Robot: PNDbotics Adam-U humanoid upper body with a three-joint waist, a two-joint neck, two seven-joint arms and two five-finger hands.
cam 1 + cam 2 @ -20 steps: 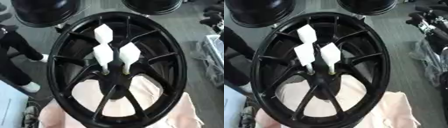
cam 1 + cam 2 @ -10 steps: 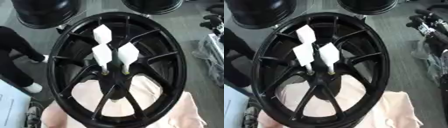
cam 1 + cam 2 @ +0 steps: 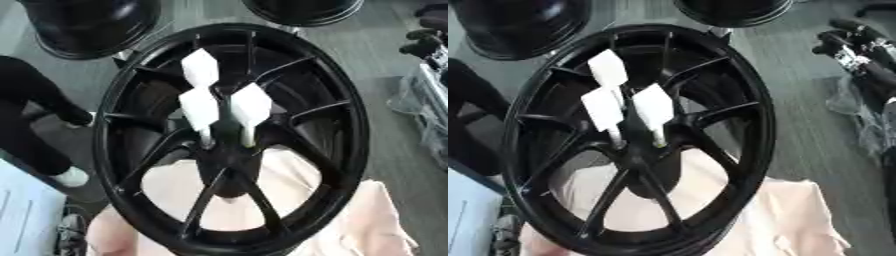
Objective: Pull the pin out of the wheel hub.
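Note:
A large black spoked wheel [image 3: 341,150] fills the middle of both views, lying on a pale pink cloth [image 3: 376,220]. Its hub [image 3: 226,150] sits at the centre where the spokes meet. Three pins with white block-shaped heads stand up from the hub: one to the rear [image 3: 199,67], one at the left [image 3: 199,107] and one at the right [image 3: 250,106]. Thin shafts run from the heads down into the hub. Neither of my hands shows in either view.
Two more black wheels lie beyond, at the upper left [image 3: 87,25] and upper right [image 3: 302,10]. A person's dark-clad legs and white shoes [image 3: 35,125] stand at the left. Clear plastic wrapping [image 3: 424,115] and dark equipment [image 3: 859,47] lie at the right on the grey floor.
The camera has held still. The wheel and its three pins stand as before. The person's legs at the left have shifted a little.

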